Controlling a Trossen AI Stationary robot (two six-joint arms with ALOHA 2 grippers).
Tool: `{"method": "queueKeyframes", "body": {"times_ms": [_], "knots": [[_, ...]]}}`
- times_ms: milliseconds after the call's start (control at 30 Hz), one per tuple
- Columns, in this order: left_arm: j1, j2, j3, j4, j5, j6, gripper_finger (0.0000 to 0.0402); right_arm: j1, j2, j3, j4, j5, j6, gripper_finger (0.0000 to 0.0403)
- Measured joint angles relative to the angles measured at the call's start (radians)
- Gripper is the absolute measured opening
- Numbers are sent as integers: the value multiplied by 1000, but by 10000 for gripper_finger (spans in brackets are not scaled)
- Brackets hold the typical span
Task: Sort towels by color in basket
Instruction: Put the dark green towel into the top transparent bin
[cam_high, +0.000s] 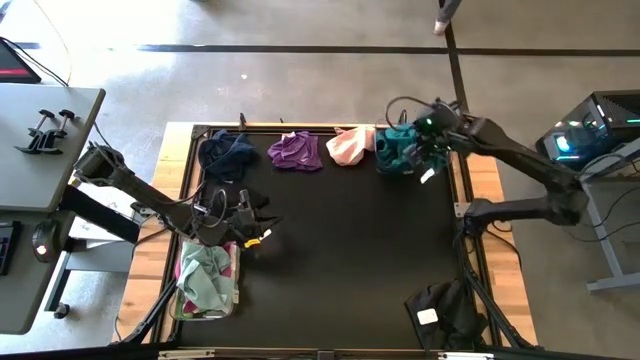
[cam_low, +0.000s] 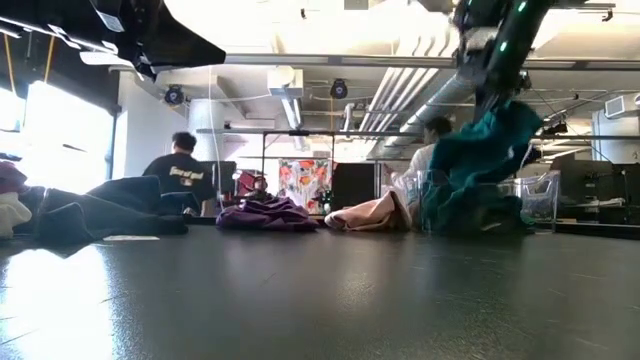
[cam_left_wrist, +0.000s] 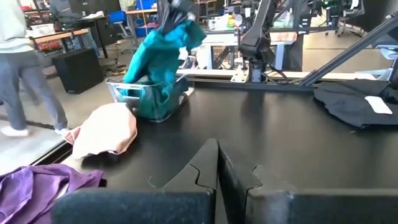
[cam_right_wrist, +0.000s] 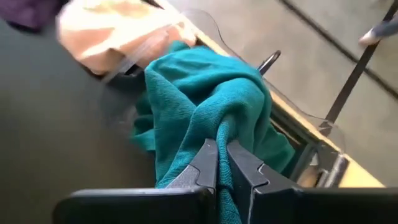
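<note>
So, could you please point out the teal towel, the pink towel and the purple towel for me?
teal towel (cam_right_wrist: 205, 93): right wrist view, middle of its bunched folds.
pink towel (cam_high: 349, 147): high view, centre of the heap.
purple towel (cam_high: 296, 151): high view, centre of the heap.

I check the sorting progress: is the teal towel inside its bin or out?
Partly in: the right gripper, shut on the teal towel, holds its top above the clear bin; the lower part hangs inside.
</note>
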Motion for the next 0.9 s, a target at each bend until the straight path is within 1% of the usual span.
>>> {"method": "queueKeyframes", "body": {"times_ms": [133,233,300,367,500,567,700,800,900], "knots": [[0,0,0,-10,0,-2,0,-126,111,-33,121,-47,-105,6],[0,0,0,-19,0,-19,0,-194,213,-53,201,-95,-172,8],[0,0,0,-21,0,-26,0,-219,280,-57,233,-104,-199,14],[0,0,0,-23,0,-29,0,-233,347,-59,232,-88,-221,25],[0,0,0,-24,0,-28,0,-244,439,-59,221,-70,-243,65],[0,0,0,-24,0,-28,0,-245,456,-59,202,-66,-245,91],[0,0,0,-24,4,-29,0,-245,441,-39,105,6,-219,131],[0,0,0,-23,8,-29,0,-245,411,4,6,31,-200,141],[0,0,0,-23,8,-33,0,-245,376,43,-53,44,-187,143]]}}
